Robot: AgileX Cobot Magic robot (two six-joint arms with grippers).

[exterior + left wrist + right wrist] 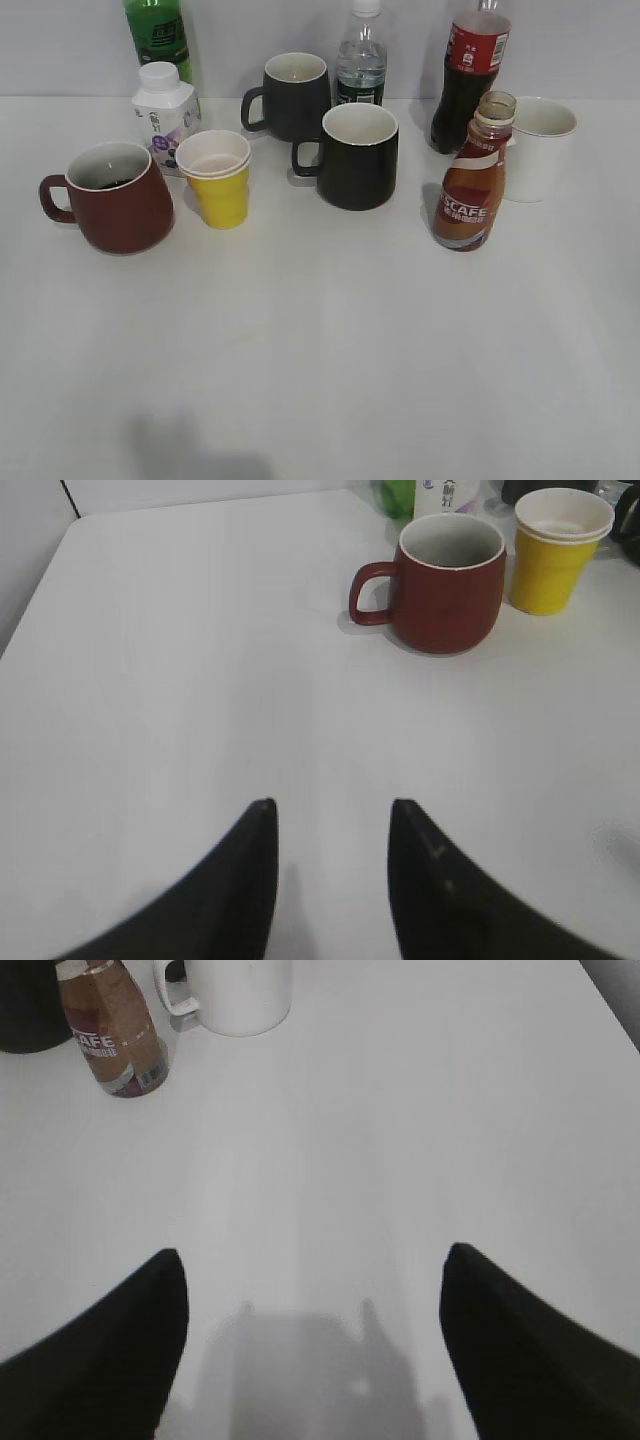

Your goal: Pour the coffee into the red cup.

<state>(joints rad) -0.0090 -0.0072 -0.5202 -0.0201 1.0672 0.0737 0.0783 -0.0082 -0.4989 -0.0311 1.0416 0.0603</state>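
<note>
On the white table (330, 340) (grey wall behind), left gripper (330, 865) stands narrowly apart, right gripper (312, 1340) wide, both empty.

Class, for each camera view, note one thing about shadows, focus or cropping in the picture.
Exterior view: soft, even light; a faint grey shadow falls on the table at the bottom edge. Left wrist view: the red cup is sharp, while the left gripper is a dark, soft-edged shape. Right wrist view: the right gripper casts a shadow between its fingers, and the coffee bottle is cropped at the top.
</note>
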